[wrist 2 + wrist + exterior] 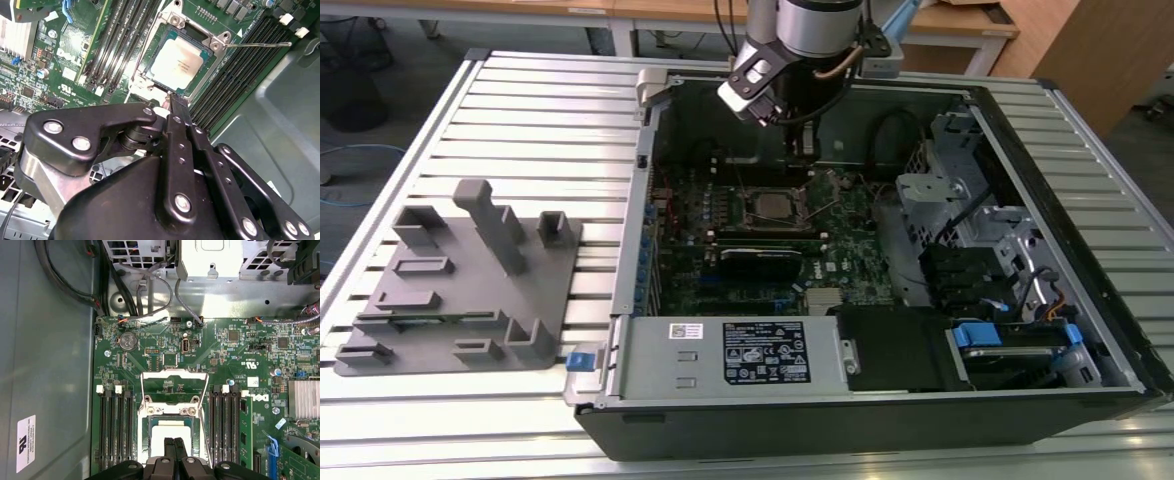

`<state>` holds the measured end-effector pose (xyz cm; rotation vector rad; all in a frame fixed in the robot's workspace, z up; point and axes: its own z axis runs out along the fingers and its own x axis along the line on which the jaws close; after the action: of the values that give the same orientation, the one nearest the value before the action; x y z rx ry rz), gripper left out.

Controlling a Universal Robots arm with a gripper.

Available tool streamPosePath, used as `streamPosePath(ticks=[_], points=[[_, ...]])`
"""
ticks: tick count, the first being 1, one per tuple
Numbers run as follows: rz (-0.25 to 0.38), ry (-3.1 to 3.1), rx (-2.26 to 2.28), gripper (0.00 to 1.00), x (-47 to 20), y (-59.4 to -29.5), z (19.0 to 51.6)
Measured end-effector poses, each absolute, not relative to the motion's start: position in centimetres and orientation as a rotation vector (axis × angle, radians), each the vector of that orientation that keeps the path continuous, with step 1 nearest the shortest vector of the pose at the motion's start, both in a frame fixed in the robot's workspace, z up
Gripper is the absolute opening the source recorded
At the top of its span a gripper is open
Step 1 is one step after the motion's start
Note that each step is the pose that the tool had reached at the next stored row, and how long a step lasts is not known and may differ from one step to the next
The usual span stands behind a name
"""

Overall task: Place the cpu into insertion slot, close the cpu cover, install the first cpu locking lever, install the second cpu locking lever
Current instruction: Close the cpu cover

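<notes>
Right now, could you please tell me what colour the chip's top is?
The chip has a pale silver-tan top, clearest in the second wrist view.

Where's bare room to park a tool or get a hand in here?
Bare: table slats on the exterior view's left of the case, past the grey fixture; slats on its right; the grey case panel bordering the motherboard. Crowded: around the cpu, where the gripper hangs.
</notes>
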<state>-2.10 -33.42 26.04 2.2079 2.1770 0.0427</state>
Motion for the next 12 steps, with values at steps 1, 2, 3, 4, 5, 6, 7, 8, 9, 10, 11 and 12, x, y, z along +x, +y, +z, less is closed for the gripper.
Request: streamPosePath(ticks=[1, 2, 3, 4, 5, 6, 7, 8, 9, 10, 11, 12], points=[[0.043, 2.177, 2.208, 0.11, -2.08, -33.42, 26.04], [0.043, 2.177, 2.208, 0.11, -2.05, -33.42, 26.04], [0.043, 2.177, 2.208, 0.11, -2.01, -33.42, 26.04], [0.043, 2.177, 2.208, 0.11, -1.97, -33.42, 26.04], [0.043, 2.177, 2.208, 0.11, -1.89, -33.42, 26.04], [0.043, 2.177, 2.208, 0.11, -1.84, -33.42, 26.04], [0.043, 2.177, 2.208, 0.11, -1.83, -33.42, 26.04], [0.043, 2.177, 2.208, 0.11, -1.83, -33.42, 26.04], [0.043, 2.177, 2.208, 0.11, -1.79, -33.42, 26.04], [0.043, 2.177, 2.208, 0.11, -1.78, -33.42, 26.04], [0.043, 2.177, 2.208, 0.11, -1.78, -33.42, 26.04], [0.043, 2.177, 2.208, 0.11, -1.77, -33.42, 26.04]])
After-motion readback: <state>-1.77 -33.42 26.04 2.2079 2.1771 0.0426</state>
